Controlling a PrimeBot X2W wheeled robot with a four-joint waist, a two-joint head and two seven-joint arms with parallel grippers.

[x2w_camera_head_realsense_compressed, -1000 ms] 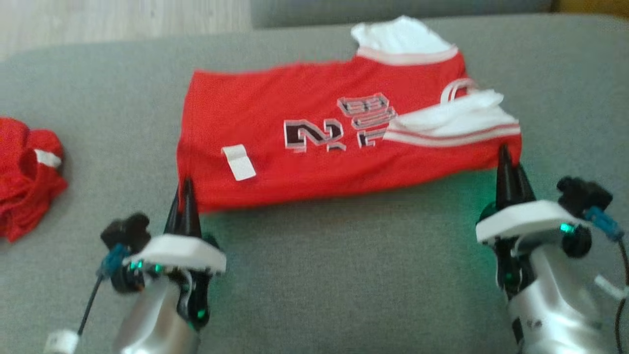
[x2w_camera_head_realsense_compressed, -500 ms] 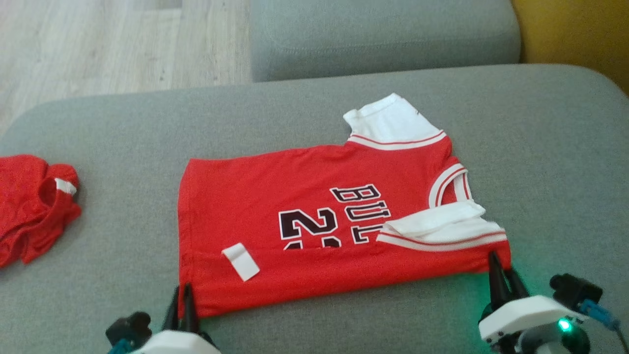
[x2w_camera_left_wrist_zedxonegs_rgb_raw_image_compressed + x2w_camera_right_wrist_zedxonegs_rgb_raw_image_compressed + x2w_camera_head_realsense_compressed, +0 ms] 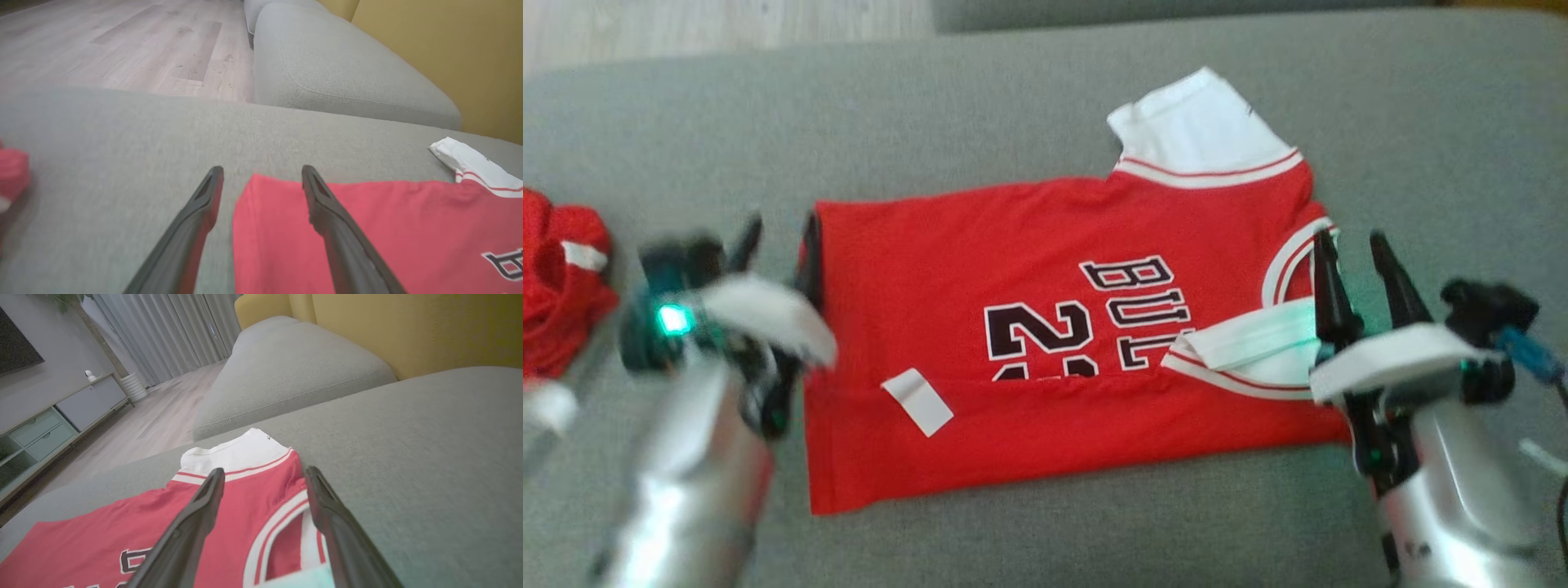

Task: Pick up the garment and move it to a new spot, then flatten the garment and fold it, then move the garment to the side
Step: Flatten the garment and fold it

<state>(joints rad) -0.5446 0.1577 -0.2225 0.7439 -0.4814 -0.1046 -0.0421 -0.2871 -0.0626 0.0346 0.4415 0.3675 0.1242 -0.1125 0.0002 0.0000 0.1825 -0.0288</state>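
- Grey sofa cushion (image 3: 1045, 73) serves as the bench. The red jersey (image 3: 980, 269) lies flat at its middle, hem toward the robot's left and neck toward its right, with the near long edge folded up over the numerals.
- Left gripper (image 3: 783, 233): fingers spread wide, nothing held, at the hem's far corner.
- Right gripper (image 3: 1347, 241): equally wide and empty, over the neck trim (image 3: 1272, 273).
- Step judged: second lengthwise fold. To do it well, pinch both far corners together, lift level, carry evenly to the near edge, and tuck in the far white sleeve (image 3: 1201, 122).
- Head view gives the whole outline and fold line, though the left arm is blurred.
- Left wrist view is sharper: one finger is over cloth and the other over bare cushion, straddling the hem. Height above the cloth cannot be told.
- Right wrist view adds the room: curtains (image 3: 163, 330) and a low cabinet (image 3: 61, 412).
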